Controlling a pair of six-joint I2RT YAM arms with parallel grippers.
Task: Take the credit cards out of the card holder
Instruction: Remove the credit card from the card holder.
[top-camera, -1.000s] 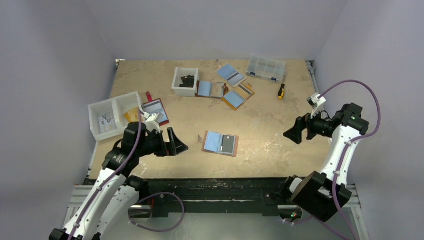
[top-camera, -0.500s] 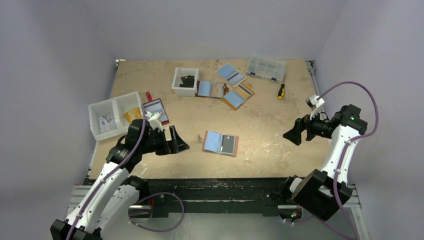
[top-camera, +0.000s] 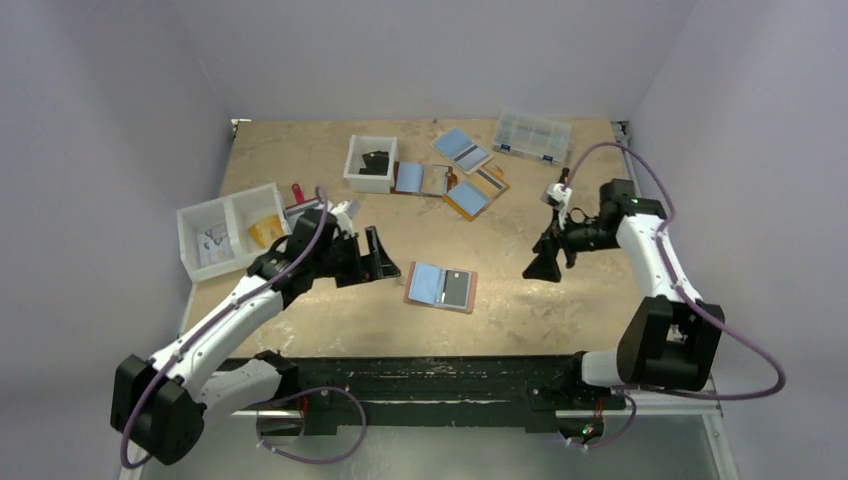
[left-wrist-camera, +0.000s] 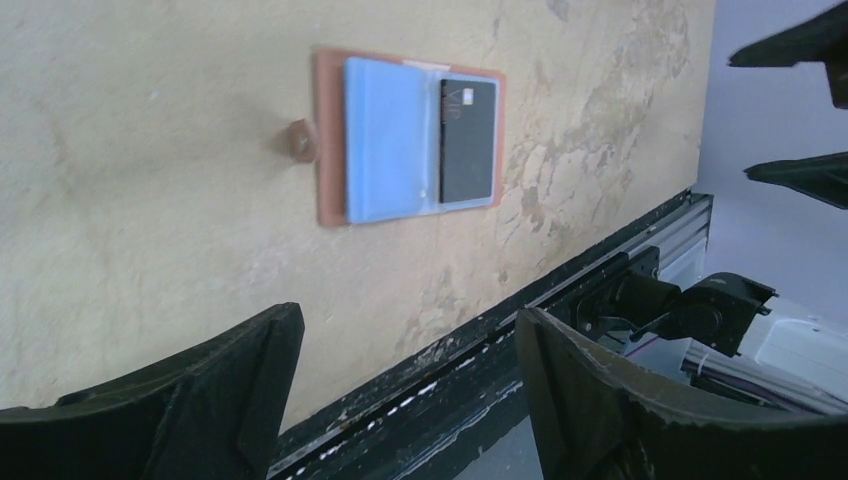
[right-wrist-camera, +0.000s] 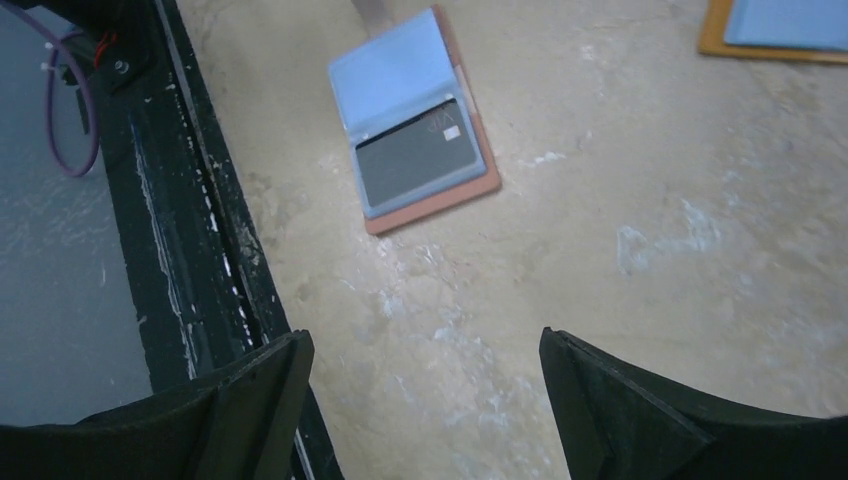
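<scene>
While the top view takes in the whole counter, with the card holder lying open near the front edge between the two arms, only the wrist views give its detail. From above, the left fingers hover just left of the holder. The right fingers hang farther off to its right, and neither pair touches it.

The left wrist view shows a credit card sitting in its pocket. The holder's light blue inner page lies beside the dark grey card, which has pale lettering at one corner. A small round tab shows on the holder's edge. That arm's own fingers stand spread wide, gripping nothing.

The right wrist view sees the holder from the opposite side, past fingers likewise spread and empty, and catches the corner of an orange wallet. Only the top view shows the divided white bin, the clear organizer box and the screwdriver farther back.
</scene>
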